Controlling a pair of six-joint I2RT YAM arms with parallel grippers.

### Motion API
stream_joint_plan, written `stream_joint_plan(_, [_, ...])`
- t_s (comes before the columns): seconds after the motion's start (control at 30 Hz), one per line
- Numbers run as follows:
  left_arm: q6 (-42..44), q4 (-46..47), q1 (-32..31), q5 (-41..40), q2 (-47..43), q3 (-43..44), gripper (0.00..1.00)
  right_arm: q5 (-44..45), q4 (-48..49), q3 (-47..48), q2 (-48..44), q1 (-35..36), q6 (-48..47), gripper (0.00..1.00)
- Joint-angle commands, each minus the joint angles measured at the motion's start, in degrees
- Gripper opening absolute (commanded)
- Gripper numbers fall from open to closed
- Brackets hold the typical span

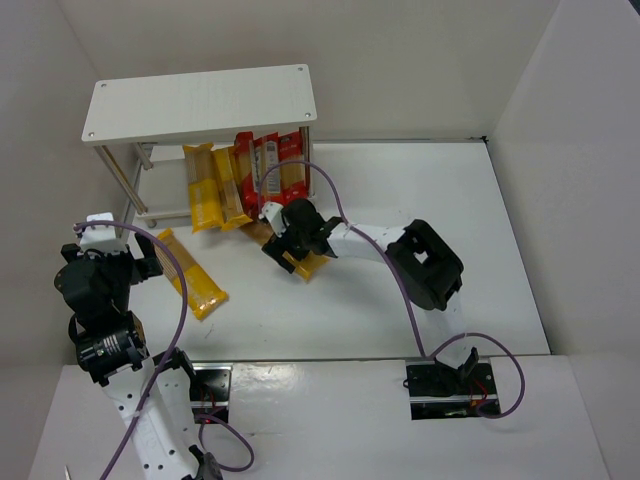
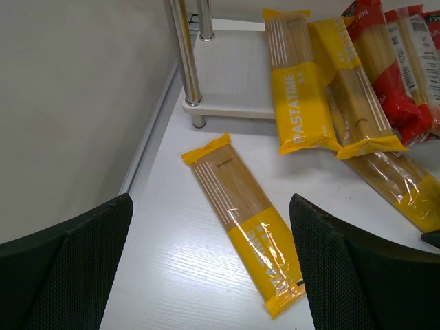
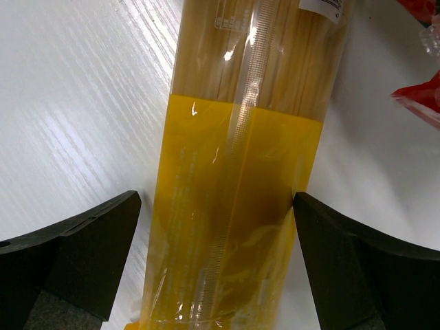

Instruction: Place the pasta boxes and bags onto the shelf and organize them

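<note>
One yellow pasta pack (image 3: 237, 199) lies centred under the wide-open right claw (image 3: 216, 258)

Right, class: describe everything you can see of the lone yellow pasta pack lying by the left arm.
The pack is a long, narrow, glossy plastic bag with crimped yellow ends. One half is clear, showing pale spaghetti; the other is yellow with white lettering. It lies flat and diagonal on the white table, in front of the shelf, apart from the other packs, touching only the table.

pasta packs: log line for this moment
left end effector open above yellow pack | right end effector open astride second pack | nothing held
</note>
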Motion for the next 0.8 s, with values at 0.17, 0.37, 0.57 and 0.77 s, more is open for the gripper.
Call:
stream_joint_plan(0.17, [1.51, 1.64, 0.46, 0.91, 0.1, 0.03, 1.0, -0.57, -3.45, 2.4, 2.54, -0.42, 2.95, 1.0])
stream_joint_plan(0.37, [1.51, 1.64, 0.46, 0.91, 0.1, 0.03, 1.0, -1.09, -6.17, 5.31, 4.39, -0.42, 2.42, 1.0])
stream_joint_plan(0.57, [1.51, 1.64, 0.46, 0.91, 0.1, -0.5, 1.0, -2.23, -9.69, 6.89, 6.15, -0.42, 1.8, 0.97])
stream_joint_plan(0.77, [1.51, 1.64, 0.46, 1.44, 0.1, -0.5, 1.0, -6.88, -19.16, 11.46, 9.22, -0.42, -2.13, 0.0])
